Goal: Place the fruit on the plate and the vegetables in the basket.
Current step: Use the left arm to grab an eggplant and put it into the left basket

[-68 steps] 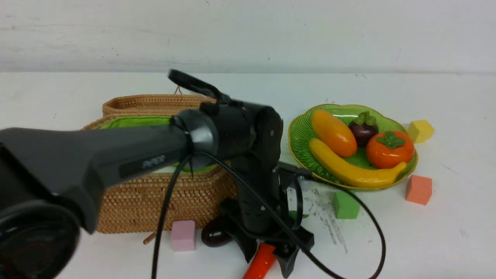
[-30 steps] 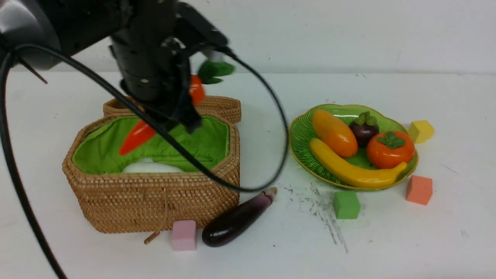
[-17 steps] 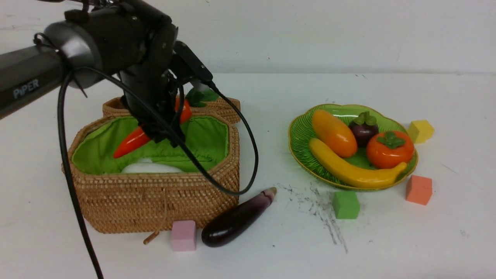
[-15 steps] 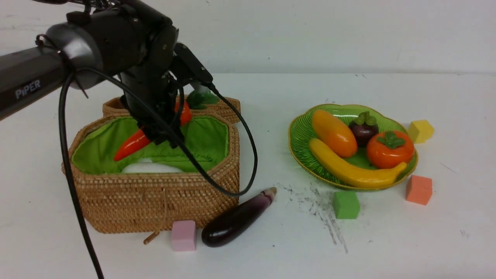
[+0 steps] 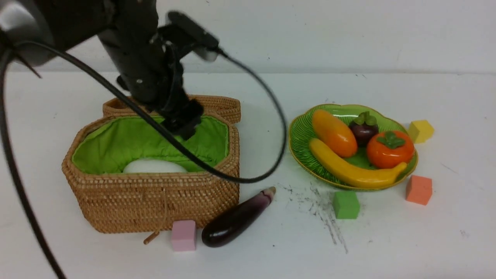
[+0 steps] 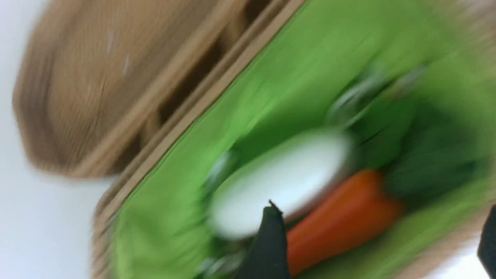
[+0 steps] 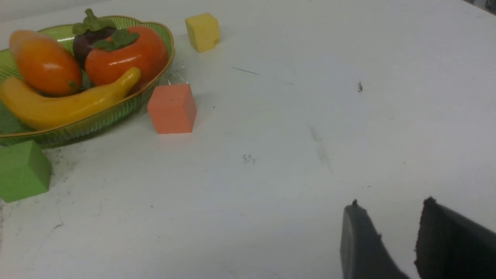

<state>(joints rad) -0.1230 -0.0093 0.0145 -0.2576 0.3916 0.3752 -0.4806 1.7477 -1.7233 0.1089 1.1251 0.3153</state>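
Left gripper [image 5: 182, 124]: held above the basket [image 5: 155, 201], jaws spread wide, nothing gripped.
Right gripper [image 7: 391, 240]: jaws parted by a narrow gap, nothing between them, over bare table [image 7: 310, 116].
Carrot [image 6: 341, 228]: laid in the basket beside the white vegetable [image 5: 154, 166].
Eggplant [image 5: 236, 219]: left on the table, just beside the basket.
Plate [image 5: 300, 135]: banana [image 5: 352, 168], mango [image 5: 334, 132], persimmon [image 5: 389, 149], mangosteen [image 5: 363, 128] are carried.

— Any lettering on your side?
— None I can read from my station — the left arm's casing [image 5: 58, 19] shows no legible marking, and the basket [image 5: 155, 201], plate [image 5: 300, 135] and foam cubes [image 5: 345, 204] are all blank.
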